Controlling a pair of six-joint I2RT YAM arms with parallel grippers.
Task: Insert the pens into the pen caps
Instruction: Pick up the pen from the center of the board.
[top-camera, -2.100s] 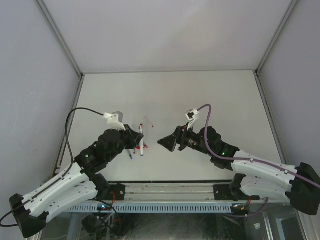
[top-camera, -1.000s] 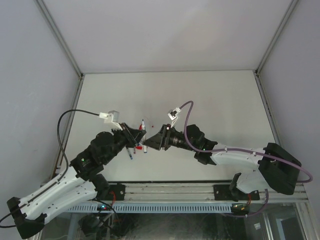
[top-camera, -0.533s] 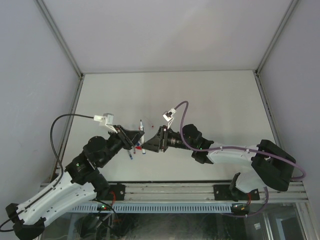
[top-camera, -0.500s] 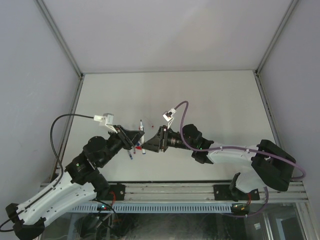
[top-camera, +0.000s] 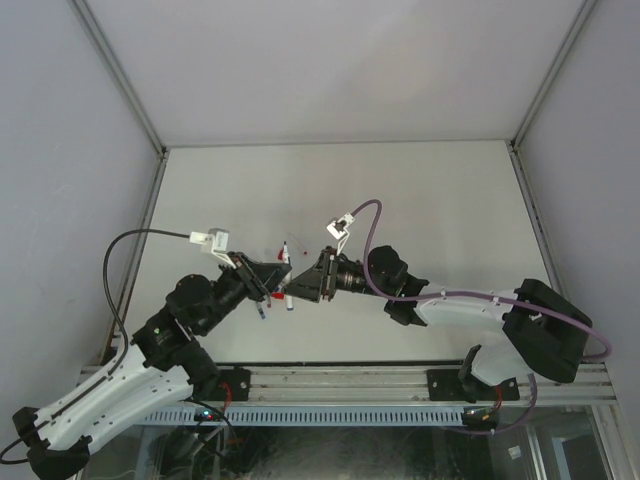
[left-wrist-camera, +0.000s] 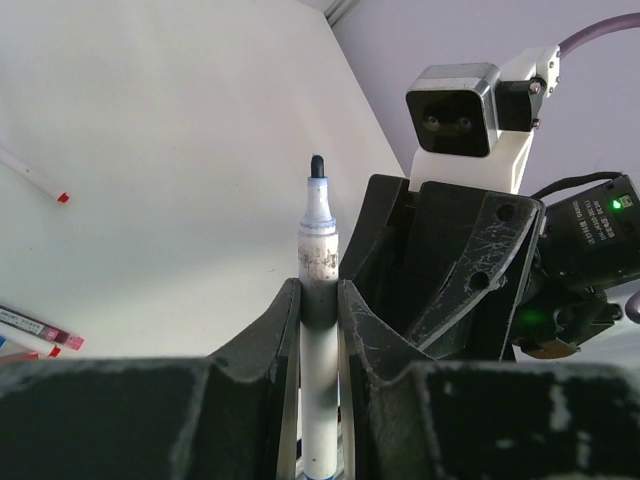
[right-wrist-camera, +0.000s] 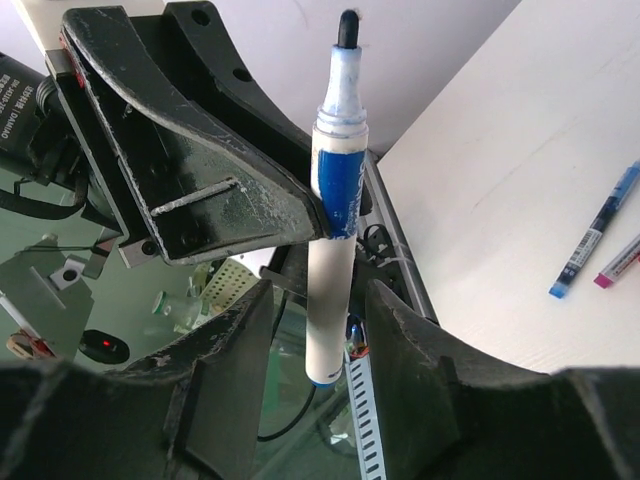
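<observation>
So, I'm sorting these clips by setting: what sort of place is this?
Most likely a robotics lab test cell: a white table boxed in by plain grey panels, a left arm and right arm bolted to a metal rail at its near edge, and a few pens lying on it.

From above, too small to tell capped from uncapped among the loose pens (top-camera: 263, 310) beside the left gripper (top-camera: 284, 284). Left wrist view: lost at the bottom edge between the fingers (left-wrist-camera: 275, 340), lower end of the held pen (left-wrist-camera: 318, 240); cut off at the left edge, two red-ended pens (left-wrist-camera: 35, 328). Right wrist view: cut off at the right edge, a magenta-ended pen (right-wrist-camera: 617, 266).
</observation>
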